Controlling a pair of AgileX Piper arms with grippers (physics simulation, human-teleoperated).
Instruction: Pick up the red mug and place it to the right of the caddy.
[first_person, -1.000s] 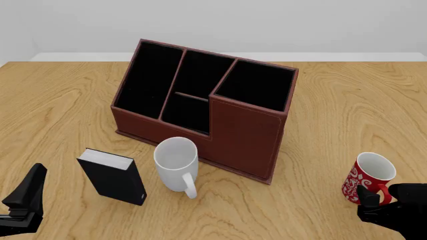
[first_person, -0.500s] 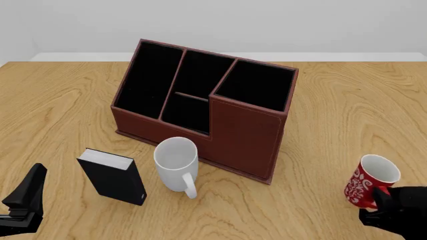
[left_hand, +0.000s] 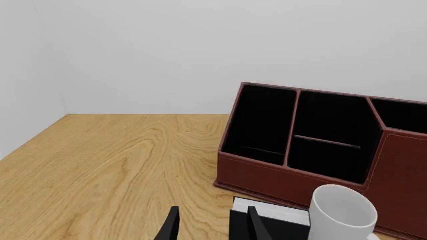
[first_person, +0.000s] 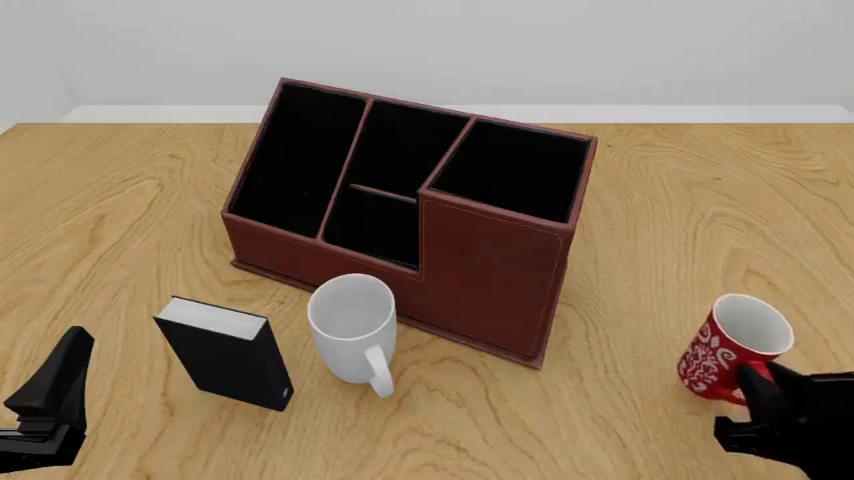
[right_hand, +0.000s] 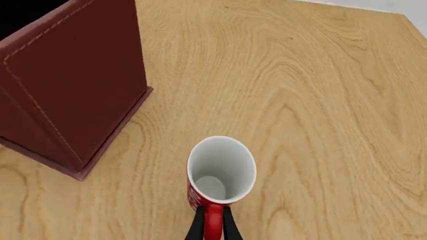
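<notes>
Red mug rides tilted, its handle pinched in the right claw. Next, set it upright right of the caddy, near the bench's right edge.

Both end effectors are matte black with tapered fingers.

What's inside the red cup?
Nothing: the red mug shows only its bare white inside, down to the bottom. The right gripper pinches its handle.
</notes>
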